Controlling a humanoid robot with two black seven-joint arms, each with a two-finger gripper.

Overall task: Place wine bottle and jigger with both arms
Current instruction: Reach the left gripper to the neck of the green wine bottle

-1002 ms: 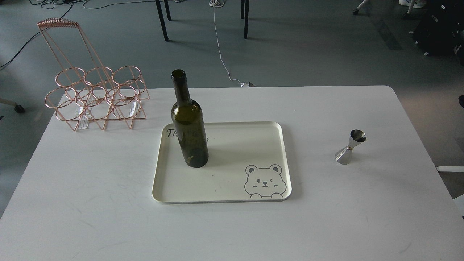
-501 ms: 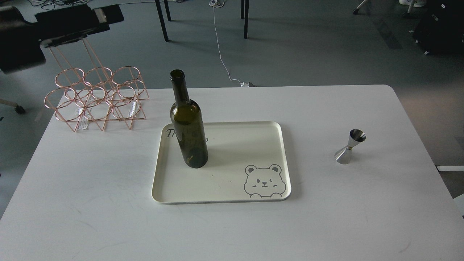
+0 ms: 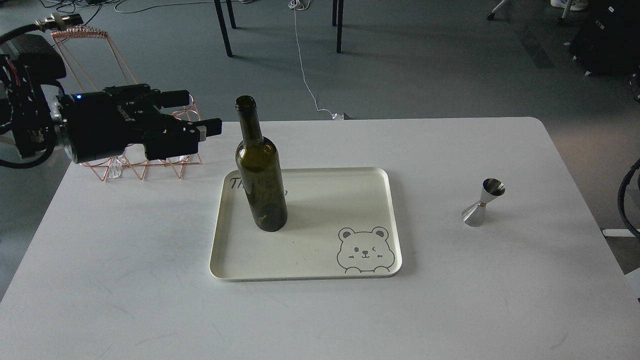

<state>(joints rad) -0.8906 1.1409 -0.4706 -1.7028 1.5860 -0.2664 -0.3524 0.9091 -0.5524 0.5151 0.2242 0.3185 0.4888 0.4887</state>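
Left arm (image 3: 30, 115) now reaches in from the left edge, much further in and lower than half a second ago, when it was only a dark blur at the top-left corner. Left gripper (image 3: 202, 112) points right, fingers spread apart with nothing between them, blue light on its body. It hangs in front of the copper wire rack (image 3: 120, 160), covering the rack's rings; rack itself has not moved. Wine bottle (image 3: 260, 170) stands upright just right of the open jaws, near but not touching, on the left part of the cream tray (image 3: 310, 270). Same spot as before. Bear print (image 3: 364, 250) sits at the tray's near right corner. Jigger (image 3: 482, 202) stands upright on the white table (image 3: 125, 300), far right of the jaws, well apart from tray, unmoved. Black cable (image 3: 625, 200) newly shows at the right edge; right gripper out of view.
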